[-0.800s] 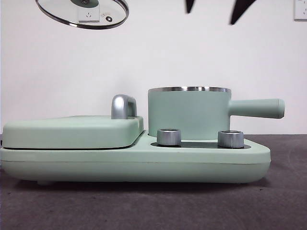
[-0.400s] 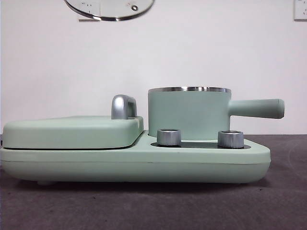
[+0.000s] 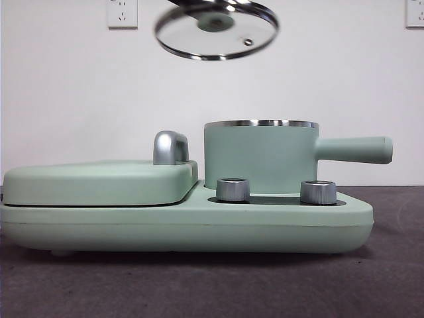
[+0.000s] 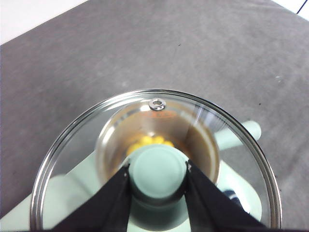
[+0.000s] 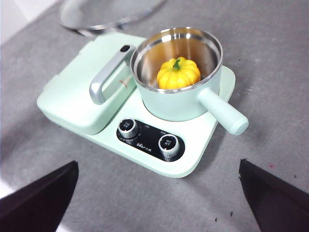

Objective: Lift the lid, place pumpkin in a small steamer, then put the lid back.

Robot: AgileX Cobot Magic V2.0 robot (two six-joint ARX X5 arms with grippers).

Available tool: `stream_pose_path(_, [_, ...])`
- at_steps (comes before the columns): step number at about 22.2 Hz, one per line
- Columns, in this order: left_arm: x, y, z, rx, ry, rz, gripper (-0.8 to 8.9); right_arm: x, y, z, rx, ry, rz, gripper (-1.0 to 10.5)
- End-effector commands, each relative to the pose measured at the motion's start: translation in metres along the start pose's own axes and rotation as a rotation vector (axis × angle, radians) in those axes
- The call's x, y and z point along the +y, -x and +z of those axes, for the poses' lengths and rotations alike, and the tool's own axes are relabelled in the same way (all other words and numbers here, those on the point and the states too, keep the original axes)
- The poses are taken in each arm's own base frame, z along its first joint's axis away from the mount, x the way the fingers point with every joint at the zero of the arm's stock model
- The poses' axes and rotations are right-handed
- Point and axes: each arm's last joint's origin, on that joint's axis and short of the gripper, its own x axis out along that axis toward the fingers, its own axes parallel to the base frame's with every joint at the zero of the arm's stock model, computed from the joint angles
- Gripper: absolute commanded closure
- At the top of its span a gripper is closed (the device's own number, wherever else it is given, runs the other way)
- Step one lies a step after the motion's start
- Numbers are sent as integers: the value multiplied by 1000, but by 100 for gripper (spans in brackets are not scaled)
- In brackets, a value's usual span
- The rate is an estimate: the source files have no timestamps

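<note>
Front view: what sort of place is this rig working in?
Probably a lab test bench, not a kitchen: a mint-green cooker unit alone on a grey mat, a bare white wall with sockets behind.

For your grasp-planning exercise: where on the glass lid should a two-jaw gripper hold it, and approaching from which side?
Grip the lid by its mint-green knob, coming from above: the knob stands proud of the flat glass centre, narrow enough for the jaws. The left gripper holds it so.
</note>
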Motion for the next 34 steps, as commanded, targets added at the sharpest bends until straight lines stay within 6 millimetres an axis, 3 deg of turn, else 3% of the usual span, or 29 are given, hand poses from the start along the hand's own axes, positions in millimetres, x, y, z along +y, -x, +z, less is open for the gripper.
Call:
stream_pose_path(1, [-6,-17,6,-35,-21,-19,798,0,4,-2,-28,-36,9,348])
stream_pose_path(17, [-5,-101,-10,6,-76,-43,799,-1,12,-4,-57,-62,19,348])
stream_pose_path(34, [-4,-114,-18,48,-155,-90,799,-1,12,-4,-57,-76,19,348])
